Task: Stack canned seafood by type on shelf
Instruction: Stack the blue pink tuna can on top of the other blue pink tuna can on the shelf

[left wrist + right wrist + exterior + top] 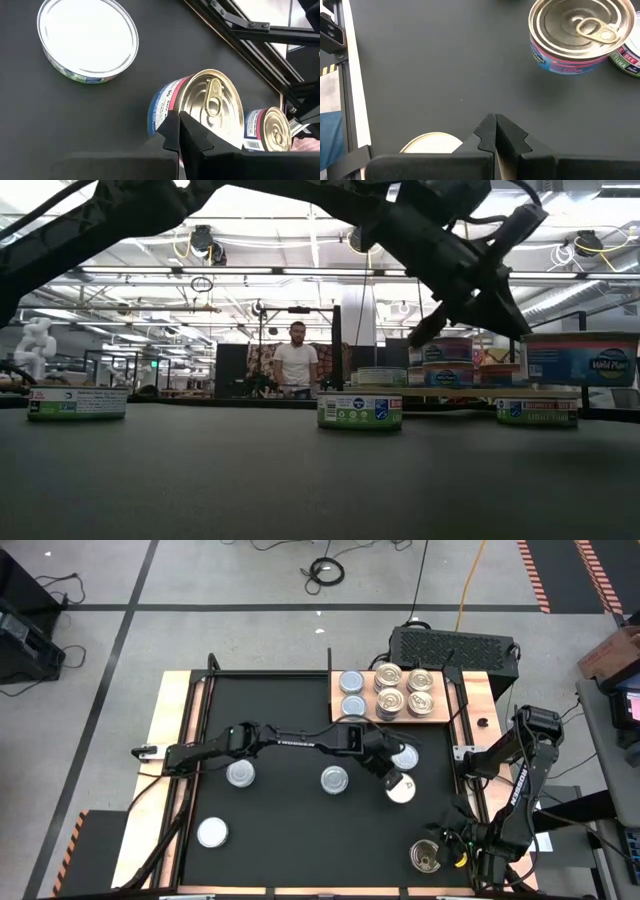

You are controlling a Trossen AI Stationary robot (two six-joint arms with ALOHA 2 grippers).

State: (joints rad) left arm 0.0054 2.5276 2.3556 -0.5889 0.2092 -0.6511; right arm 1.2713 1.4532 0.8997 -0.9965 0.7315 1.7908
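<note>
On the wooden shelf (337, 690) at the far right stand silvery-topped cans (352, 682) beside gold pull-tab cans (404, 690). More cans lie scattered on the black mat (280, 840). My left gripper (388, 770) is shut and hangs above the mat, holding a gold pull-tab can with a blue and red label (210, 107) by its rim. The low view shows the left gripper (420, 335) well above the table. My right gripper (496, 125) is shut at the near right, just beyond a cream-topped can (432, 142) and clear of the mat.
Loose cans sit at the left (240, 773), centre (334, 780) and near left (212, 832) of the mat, and one at the near right (427, 857). A black box (450, 645) stands behind the shelf. A person (297, 360) stands far off in the room.
</note>
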